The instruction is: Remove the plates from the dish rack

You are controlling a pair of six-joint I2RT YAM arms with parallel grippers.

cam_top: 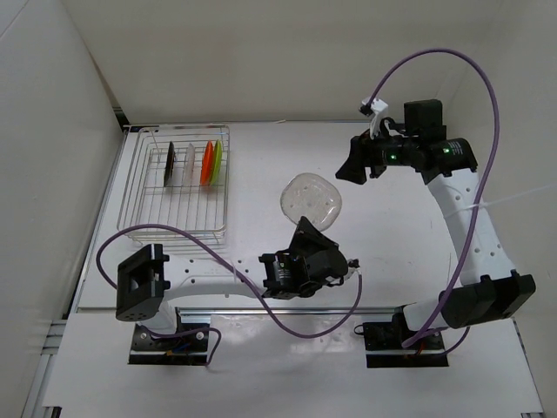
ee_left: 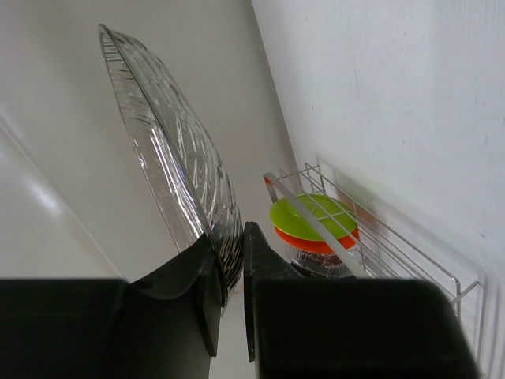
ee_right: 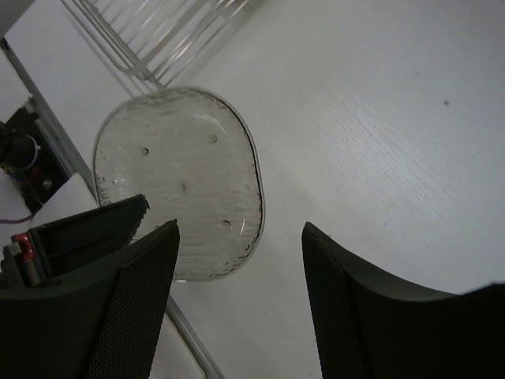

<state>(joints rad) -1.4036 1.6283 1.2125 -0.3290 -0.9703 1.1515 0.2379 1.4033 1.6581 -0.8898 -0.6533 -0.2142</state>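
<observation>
The silver wire dish rack [cam_top: 130, 209] stands at the far left. A black plate [cam_top: 171, 164], a pale clear plate [cam_top: 190, 162], an orange plate [cam_top: 207, 164] and a lime green plate [cam_top: 218, 157] stand on edge in it. My left gripper [cam_top: 306, 233] is shut on the near rim of another clear ribbed plate [cam_top: 312, 198] and holds it out of the rack, about level, high over the mid table. In the left wrist view the jaws [ee_left: 229, 237] pinch that plate [ee_left: 170, 150]. My right gripper [cam_top: 352, 165] is open and empty, hovering to the right of that plate [ee_right: 177, 174].
White enclosure walls stand close behind and left of the rack. The rack's corner shows in the right wrist view [ee_right: 158, 31]. Purple cables [cam_top: 487, 104] loop above the right arm and near the left arm's base [cam_top: 141, 279]. The table's metal front rail [cam_top: 261, 306] runs by the bases.
</observation>
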